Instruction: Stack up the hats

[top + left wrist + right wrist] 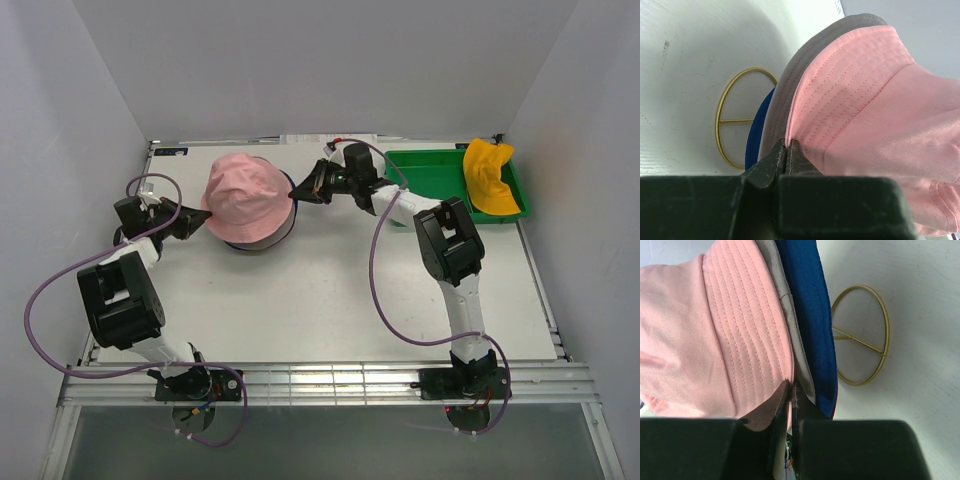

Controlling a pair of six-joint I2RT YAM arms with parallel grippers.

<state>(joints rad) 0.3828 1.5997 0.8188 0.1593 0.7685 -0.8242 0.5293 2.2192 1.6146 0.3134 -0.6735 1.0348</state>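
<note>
A pink hat (245,195) sits crown-up on a pile at the back left of the table. Under it show a grey hat (785,95), a blue hat (756,135) and a thin dark red edge (834,412). My left gripper (203,212) is shut on the pink brim's left edge, with its jaws pressed together on the fabric (786,145). On the opposite side my right gripper (296,196) pinches the same pink brim (791,385), just above the grey hat (795,335) and the blue hat (810,305). A yellow-orange hat (488,178) lies crumpled at the right end of the green tray.
The green tray (430,172) stands at the back right, near the right wall. A thin brass wire ring (735,121) lies flat on the table under the pile. White walls enclose the table on three sides.
</note>
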